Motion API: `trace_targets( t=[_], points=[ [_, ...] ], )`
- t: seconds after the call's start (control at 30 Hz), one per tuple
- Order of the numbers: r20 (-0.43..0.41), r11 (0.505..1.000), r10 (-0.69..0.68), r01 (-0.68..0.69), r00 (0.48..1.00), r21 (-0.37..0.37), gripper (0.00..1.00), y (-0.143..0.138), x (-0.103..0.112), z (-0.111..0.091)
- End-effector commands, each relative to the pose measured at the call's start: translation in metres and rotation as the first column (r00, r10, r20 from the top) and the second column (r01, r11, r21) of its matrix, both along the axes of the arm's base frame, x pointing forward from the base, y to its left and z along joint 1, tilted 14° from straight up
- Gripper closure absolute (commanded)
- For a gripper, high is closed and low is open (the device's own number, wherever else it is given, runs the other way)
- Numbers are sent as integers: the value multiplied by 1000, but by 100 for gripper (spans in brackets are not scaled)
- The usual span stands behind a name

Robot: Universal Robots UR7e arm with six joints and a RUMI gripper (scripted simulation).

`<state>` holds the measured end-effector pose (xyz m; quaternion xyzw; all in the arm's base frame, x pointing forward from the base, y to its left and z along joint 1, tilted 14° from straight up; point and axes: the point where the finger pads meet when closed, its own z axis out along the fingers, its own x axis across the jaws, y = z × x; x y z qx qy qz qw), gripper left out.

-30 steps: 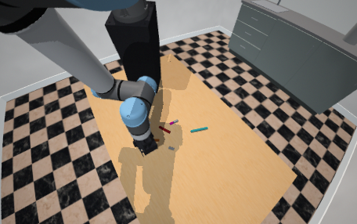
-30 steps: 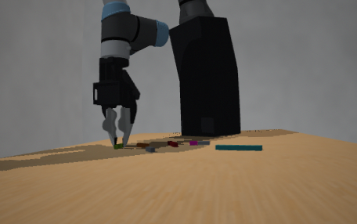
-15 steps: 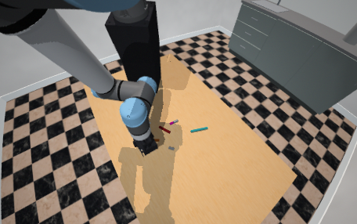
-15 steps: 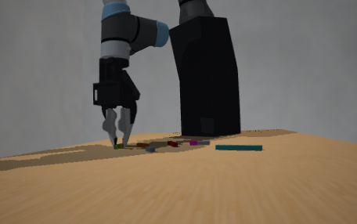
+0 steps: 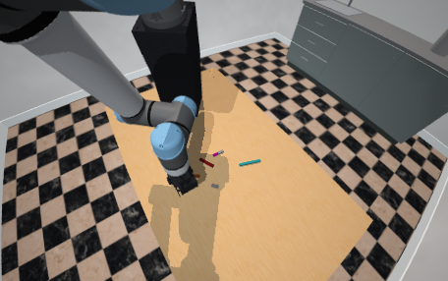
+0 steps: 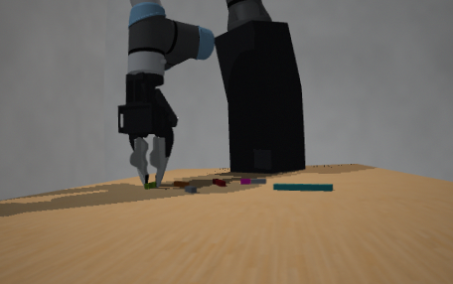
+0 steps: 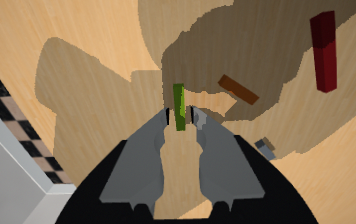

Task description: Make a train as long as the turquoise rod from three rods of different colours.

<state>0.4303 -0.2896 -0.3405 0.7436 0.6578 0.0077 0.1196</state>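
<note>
Now, tool [image 5: 181, 193] [image 6: 151, 185] [image 7: 179, 108]: standing narrowly spread astride lime, not yet pinching, with slim gaps showing on both sides.
Lime [image 6: 150, 186] [image 7: 179, 100]: lying flat on the surface [image 5: 275, 211] [image 6: 248, 238] [image 7: 120, 30] between the tips; probably needing an even squeeze on its long sides, near mid-length, before a straight lift.
Orange [image 5: 196, 176] [image 6: 181, 184] [image 7: 239, 90]: lying near on the right in the wrist view; calling for a clean rise before any sideways travel.
Magenta [image 5: 215, 154] [image 6: 245, 181] and grey [image 5: 220, 152] [image 6: 258, 181]: lying end to end, seemingly touching; likely awaiting lime at one free end, five plus two plus three making ten.
Red [image 5: 206, 162] [image 6: 219, 182] [image 7: 325, 55]: lying near magenta, perhaps needing shifting if crowding the train.
Stub [image 5: 215, 186] [image 6: 191, 189] [image 7: 267, 151]: lying apart, colour hard to tell.
Turquoise [image 5: 250, 162] [image 6: 303, 187]: lying apart, serving as measure.
Placing: turning lime into line while high, lowering flat, opening only slightly.
</note>
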Motion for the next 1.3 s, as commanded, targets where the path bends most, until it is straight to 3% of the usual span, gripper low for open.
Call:
trace_targets(
  t=[0.0, 0.1, 0.13, 1.27],
  points=[
    [1, 1000, 0, 0, 1000, -1, 86, 0, 0, 1],
    [1, 1000, 0, 0, 1000, -1, 86, 0, 0, 1],
    [1, 1000, 0, 0, 1000, -1, 100, 0, 0, 1],
    [1, 1000, 0, 0, 1000, -1, 100, 0, 0, 1]
  ],
)
